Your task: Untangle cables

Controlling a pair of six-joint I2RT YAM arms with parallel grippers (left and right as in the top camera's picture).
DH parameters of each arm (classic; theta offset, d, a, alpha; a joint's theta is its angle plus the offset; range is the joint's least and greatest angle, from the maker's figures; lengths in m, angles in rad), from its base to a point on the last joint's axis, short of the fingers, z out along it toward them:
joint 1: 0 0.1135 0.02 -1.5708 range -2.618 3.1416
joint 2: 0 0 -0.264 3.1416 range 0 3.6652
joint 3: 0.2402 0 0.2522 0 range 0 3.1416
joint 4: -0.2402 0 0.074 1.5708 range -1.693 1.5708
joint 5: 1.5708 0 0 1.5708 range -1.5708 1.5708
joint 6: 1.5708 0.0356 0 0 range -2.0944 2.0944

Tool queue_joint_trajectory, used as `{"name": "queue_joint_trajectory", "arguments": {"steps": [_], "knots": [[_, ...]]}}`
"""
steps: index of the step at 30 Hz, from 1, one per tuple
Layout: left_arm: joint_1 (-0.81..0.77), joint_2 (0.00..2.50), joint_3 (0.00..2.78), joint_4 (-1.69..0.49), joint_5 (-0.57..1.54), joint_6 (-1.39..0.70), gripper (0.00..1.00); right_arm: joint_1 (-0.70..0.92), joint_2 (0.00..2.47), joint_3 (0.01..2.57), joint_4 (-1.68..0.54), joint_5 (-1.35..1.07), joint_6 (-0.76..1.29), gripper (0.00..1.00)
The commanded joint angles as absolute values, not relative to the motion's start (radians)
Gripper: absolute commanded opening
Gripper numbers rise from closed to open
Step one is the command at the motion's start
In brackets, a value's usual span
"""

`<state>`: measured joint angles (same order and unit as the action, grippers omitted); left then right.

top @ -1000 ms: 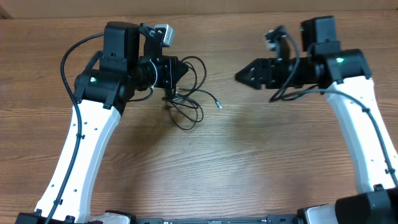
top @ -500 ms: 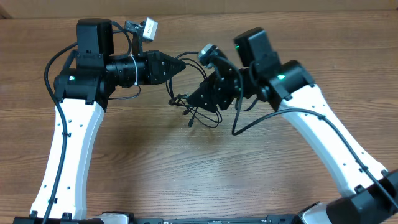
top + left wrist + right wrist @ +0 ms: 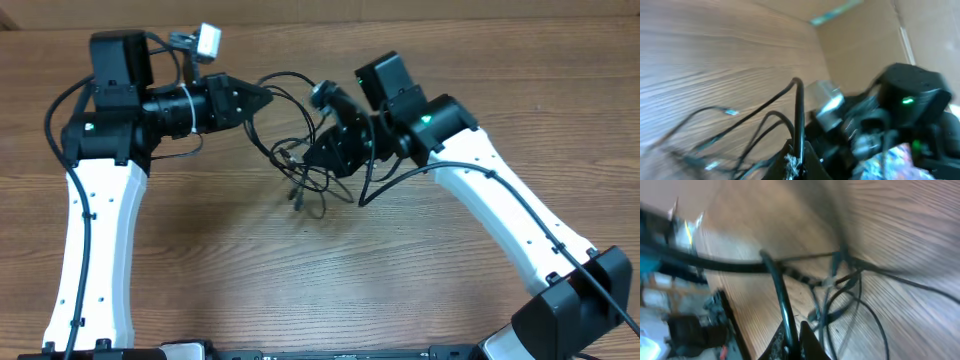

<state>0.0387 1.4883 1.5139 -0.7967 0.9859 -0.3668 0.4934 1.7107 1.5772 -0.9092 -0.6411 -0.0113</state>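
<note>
Black cables (image 3: pixel 297 178) tangled in the air above wooden table (image 3: pixel 330 270); left fingers (image 3: pixel 266 97) clamped on a strand, right fingers (image 3: pixel 309 161) likewise

No writing, label, brand, number or sign can be read anywhere, neither on the cables (image 3: pixel 296 162) nor on the desk (image 3: pixel 300 290), and both wrist views are too blurred to show any lettering.

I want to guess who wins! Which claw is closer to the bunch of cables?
Right. The right claw is right at the bunch of cables; the left claw sits apart, with several strands reaching it.
</note>
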Motion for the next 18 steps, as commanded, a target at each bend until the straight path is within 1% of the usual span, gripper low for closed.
{"name": "queue_joint_trajectory", "arguments": {"steps": [1,4,9,12,16,18], "knots": [[0.071,1.470,1.537,-0.845,0.829,-0.327,0.04,0.387,1.596,1.625,-0.905,-0.574,0.246,0.04],[0.073,1.470,1.537,-0.898,0.708,-0.305,0.04,0.307,1.531,1.625,-0.921,-0.516,0.357,0.04],[0.073,1.470,1.537,-0.947,0.614,-0.283,0.04,0.182,1.471,1.625,-0.996,-0.355,0.476,0.04],[0.073,1.470,1.537,-0.955,0.600,-0.279,0.04,0.158,1.470,1.625,-1.031,-0.317,0.485,0.04],[0.073,1.470,1.537,-0.988,0.567,-0.257,0.04,0.156,1.470,1.625,-1.081,-0.160,0.537,0.04],[0.073,1.470,1.537,-1.001,0.521,-0.257,0.04,0.156,1.470,1.625,-1.114,-0.049,0.600,0.04]]}}
